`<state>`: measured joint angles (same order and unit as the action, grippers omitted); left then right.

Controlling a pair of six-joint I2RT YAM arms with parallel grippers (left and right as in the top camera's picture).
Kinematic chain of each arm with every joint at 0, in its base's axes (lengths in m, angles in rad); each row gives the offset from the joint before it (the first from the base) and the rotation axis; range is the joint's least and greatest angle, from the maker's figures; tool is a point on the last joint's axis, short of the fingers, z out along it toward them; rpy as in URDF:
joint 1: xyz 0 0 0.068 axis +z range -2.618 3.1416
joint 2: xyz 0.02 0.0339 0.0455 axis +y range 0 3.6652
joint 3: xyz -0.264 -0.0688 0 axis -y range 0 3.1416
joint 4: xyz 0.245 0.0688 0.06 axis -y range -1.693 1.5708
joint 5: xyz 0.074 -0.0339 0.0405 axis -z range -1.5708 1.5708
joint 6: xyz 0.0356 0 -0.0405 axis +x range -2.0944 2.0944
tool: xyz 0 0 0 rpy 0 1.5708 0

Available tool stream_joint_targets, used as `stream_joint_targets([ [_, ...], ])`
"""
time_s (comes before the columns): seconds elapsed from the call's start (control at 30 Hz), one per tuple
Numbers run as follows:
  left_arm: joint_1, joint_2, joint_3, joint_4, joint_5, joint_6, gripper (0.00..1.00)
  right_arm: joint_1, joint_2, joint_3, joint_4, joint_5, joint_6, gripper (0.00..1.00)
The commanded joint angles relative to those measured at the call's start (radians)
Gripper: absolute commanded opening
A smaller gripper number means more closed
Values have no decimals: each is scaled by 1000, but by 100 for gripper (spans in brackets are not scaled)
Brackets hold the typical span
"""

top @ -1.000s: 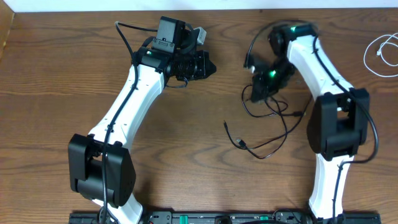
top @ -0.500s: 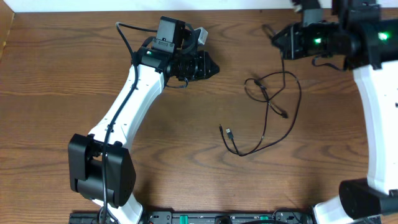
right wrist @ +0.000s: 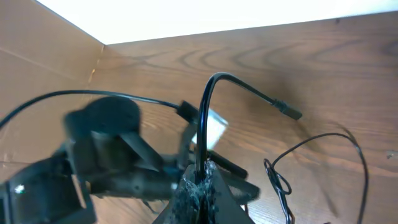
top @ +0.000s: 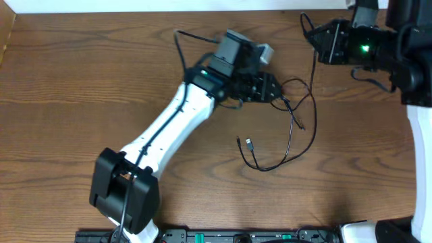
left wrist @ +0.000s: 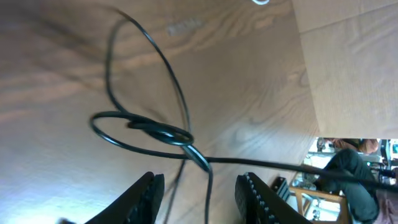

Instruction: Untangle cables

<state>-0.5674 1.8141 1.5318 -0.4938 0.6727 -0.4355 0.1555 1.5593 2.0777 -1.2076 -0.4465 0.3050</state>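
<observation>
Black, probably limp and light: pinched the cable (right wrist: 201,130) in right hand (right wrist: 199,177); spread left hand (left wrist: 199,193) before the knot (left wrist: 177,134), likeliest grip point.

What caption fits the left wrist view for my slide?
Left gripper, jaws open, poised at a tangled loop of black cable over the wooden table.

Robotics lab or test room. A wood-grain bench (top: 61,101) fills the overhead view, with a plain white wall (top: 135,5) along 12 o'clock. Two white-and-black robot arms work over it: the left arm (top: 169,128) reaches in from 7 o'clock, and the right arm (top: 422,155) stands at 3 o'clock with a green status light (top: 365,48) glowing. A black equipment rail (top: 223,237) lines 6 o'clock. The left wrist view shows a tan panel (left wrist: 354,56) at 2 o'clock and, at 4 o'clock, a cluttered room (left wrist: 348,177), blurred.
</observation>
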Motion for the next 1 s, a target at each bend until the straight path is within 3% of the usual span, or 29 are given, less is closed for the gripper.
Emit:
stream_joint_targets([
  [0.0,-24,43,7,3,-55,-115,43,-6,-17,2,-16,22,12,1],
  [0.13,-44,86,7,12,-57,-195,43,-6,-16,2,-31,23,0,1],
  [0.5,-64,158,7,75,-56,-248,42,-6,-16,2,-48,30,-15,1],
  [0.6,-69,167,7,94,-57,-248,30,-6,-16,2,-54,30,-16,1],
  [0.7,-69,172,7,108,-89,-248,8,-6,-16,2,-68,53,-22,1],
  [0.83,-53,169,8,108,-147,-247,7,-10,-16,2,-100,108,-14,1],
  [0.97,1,127,8,110,-142,-247,7,-39,-16,-1,-172,283,48,1],
])
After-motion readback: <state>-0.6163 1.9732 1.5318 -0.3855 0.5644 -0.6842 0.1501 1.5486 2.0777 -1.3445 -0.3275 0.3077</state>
